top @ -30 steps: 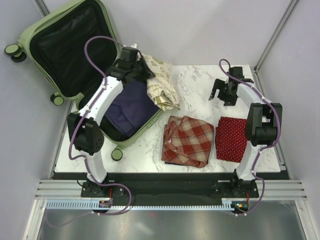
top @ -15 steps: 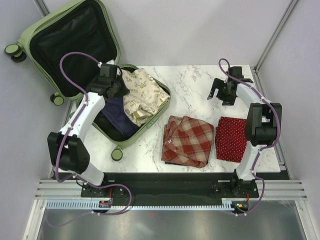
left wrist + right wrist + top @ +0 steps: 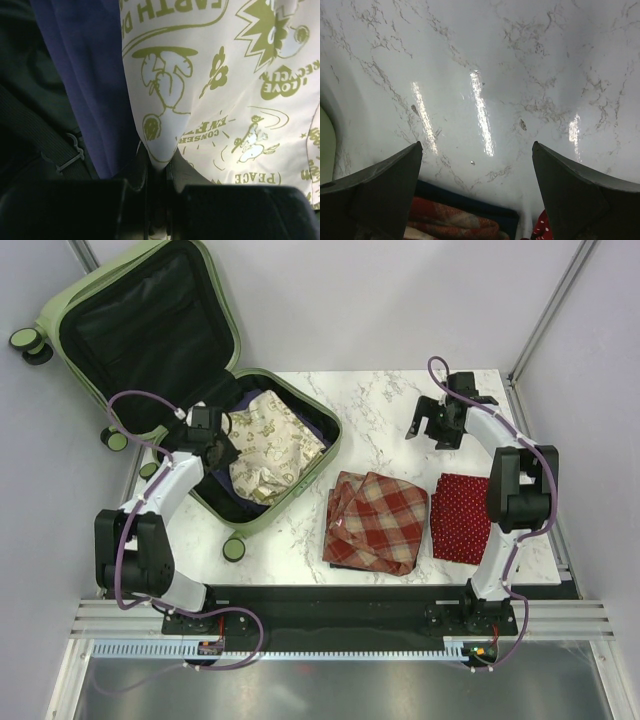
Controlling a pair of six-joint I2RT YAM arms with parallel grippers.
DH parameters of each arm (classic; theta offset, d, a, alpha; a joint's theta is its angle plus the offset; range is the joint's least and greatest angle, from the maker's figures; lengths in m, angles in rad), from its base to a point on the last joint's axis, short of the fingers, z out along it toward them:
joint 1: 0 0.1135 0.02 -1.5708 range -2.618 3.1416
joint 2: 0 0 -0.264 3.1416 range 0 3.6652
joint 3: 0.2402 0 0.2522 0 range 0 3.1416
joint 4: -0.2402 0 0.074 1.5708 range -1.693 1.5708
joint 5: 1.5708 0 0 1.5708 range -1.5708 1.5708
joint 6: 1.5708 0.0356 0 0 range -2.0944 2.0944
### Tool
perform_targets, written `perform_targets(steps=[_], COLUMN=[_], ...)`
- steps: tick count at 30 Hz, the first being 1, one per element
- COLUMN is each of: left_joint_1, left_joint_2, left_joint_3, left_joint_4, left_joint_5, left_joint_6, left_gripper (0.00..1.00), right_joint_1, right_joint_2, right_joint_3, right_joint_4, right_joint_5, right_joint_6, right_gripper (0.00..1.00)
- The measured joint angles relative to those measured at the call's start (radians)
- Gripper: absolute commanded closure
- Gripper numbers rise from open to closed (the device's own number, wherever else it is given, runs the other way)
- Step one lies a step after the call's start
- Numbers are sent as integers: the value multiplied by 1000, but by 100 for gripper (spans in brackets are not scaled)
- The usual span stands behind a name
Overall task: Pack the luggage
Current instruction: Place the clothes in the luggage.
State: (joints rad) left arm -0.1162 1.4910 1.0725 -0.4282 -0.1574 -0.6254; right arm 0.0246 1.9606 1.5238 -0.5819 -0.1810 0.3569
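Note:
The sage-green luggage (image 3: pixel 318 454) lies open at the table's left, its lid (image 3: pixel 140 320) leaning back. Inside lie a navy garment (image 3: pixel 216 480) and a cream cloth with olive cartoon print (image 3: pixel 268 445). My left gripper (image 3: pixel 222 444) is shut on an edge of the cream cloth; in the left wrist view the cloth (image 3: pixel 215 90) is pinched between the jaws (image 3: pixel 157 167), with the navy garment (image 3: pixel 85 75) beside it. My right gripper (image 3: pixel 432 425) is open and empty above bare marble (image 3: pixel 485 100).
A folded red plaid cloth (image 3: pixel 375 520) lies at the table's middle front, and a red dotted cloth (image 3: pixel 465 517) to its right; both show at the bottom of the right wrist view, the plaid one (image 3: pixel 452 222). Grey walls close in on three sides.
My left gripper has pulled the cream cloth leftward and down into the luggage, over the navy garment. My right gripper shifted slightly left.

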Motion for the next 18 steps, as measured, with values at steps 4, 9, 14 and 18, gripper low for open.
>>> perform_targets(steps=[4, 9, 14, 18], left_joint_1=[17, 19, 15, 3], left_joint_2=[0, 0, 0, 10], left_joint_3=[-24, -20, 39, 114], left_joint_4=[23, 40, 39, 51], left_joint_5=[11, 39, 78, 108], left_joint_6=[-36, -78, -136, -177], left_gripper=[98, 98, 98, 98], right_joint_1=[16, 21, 24, 25], right_joint_2=[0, 0, 0, 0], right_joint_3=[0, 0, 4, 8], right_joint_4=[0, 0, 0, -1], right_joint_5=[-2, -2, -2, -2], right_joint_6=[0, 0, 1, 5], right_gripper=[2, 2, 2, 2])
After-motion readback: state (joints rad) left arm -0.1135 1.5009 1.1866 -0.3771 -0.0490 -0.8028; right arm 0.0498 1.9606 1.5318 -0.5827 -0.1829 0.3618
